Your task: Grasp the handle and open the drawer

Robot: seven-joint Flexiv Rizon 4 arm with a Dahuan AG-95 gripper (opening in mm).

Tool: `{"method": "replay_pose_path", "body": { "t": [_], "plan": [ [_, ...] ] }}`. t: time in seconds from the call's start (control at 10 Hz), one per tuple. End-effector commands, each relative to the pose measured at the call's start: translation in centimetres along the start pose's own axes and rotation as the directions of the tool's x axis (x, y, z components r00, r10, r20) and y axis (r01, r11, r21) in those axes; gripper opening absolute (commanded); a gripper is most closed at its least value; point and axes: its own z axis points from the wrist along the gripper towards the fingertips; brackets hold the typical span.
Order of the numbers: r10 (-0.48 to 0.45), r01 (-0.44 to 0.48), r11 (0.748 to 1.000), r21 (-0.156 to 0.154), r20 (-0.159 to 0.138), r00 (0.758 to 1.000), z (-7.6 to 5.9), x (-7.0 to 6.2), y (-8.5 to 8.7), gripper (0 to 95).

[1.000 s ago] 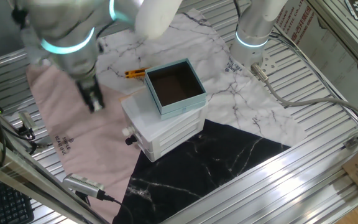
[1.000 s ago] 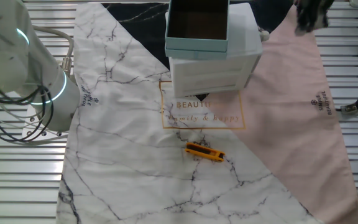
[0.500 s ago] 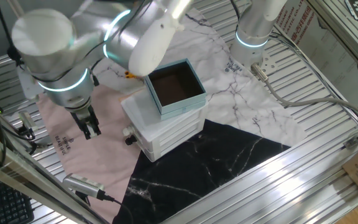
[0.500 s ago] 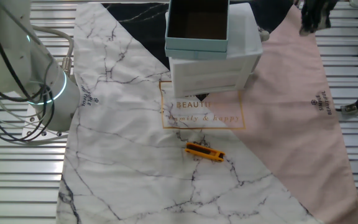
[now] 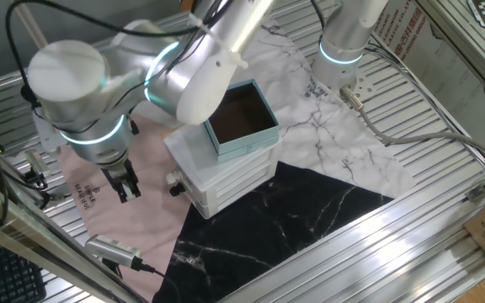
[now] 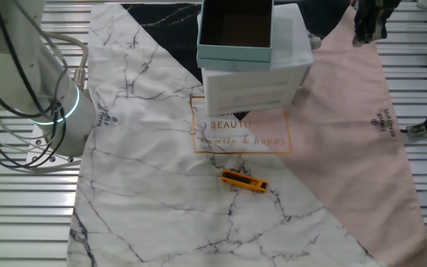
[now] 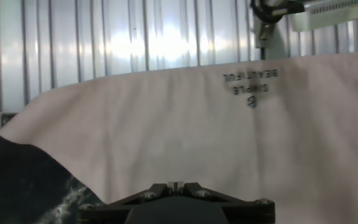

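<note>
White plastic made up the small cabinet point(image 5: 226, 172), which stood near the middle of the table with a teal box point(image 5: 240, 118), brown inside, on its top. The drawer point(image 5: 230, 192) was its lowest one, shut flush with the front, its long axis running along the cabinet's width. The handle point(image 5: 175, 190), a small black knob, stuck out from the front toward the pink cloth point(image 5: 82, 198), just below the pale knob point(image 5: 172, 178) of the drawer above.

Gold lettering on the marbled cloth point(image 6: 161, 193) began with "BEAUT" and ended "& happy" in the other fixed view. The pink cloth carried a small dark mark with "SIMPLE BEAUTIFUL", seen upside down in the hand view.

Bent low over the pink cloth, the arm point(image 5: 183, 63) held its wrist turned down, so that the gripper point(image 5: 127, 187) pointed at the cloth, beside the cabinet front and apart from the handle. Its dark fingers point(image 5: 131, 188) looked close together with nothing between them, though whether they were fully closed could not be told. An orange tool point(image 6: 244, 181) lay on the marbled cloth behind the cabinet.
</note>
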Motion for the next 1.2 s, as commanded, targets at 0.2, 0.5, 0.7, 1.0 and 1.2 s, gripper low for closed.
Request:
{"method": "replay_pose_path", "body": {
  "t": [0.2,0.5,0.7,1.0,1.2],
  "plan": [
    [-0.002,0.002,1.000,0.001,0.006,1.000,1.5,-0.1,0.2,0.0],
    [0.000,0.000,1.000,0.003,0.005,1.000,2.7,-0.2,0.4,0.0],
    [0.010,-0.010,1.000,0.004,0.003,1.000,3.7,0.0,1.1,0.0],
    [0.019,-0.019,1.000,0.006,0.001,1.000,4.8,0.3,2.0,0.0],
    [0.021,-0.021,1.000,0.006,0.000,1.000,5.1,0.5,2.4,0.0]
  ]
}}
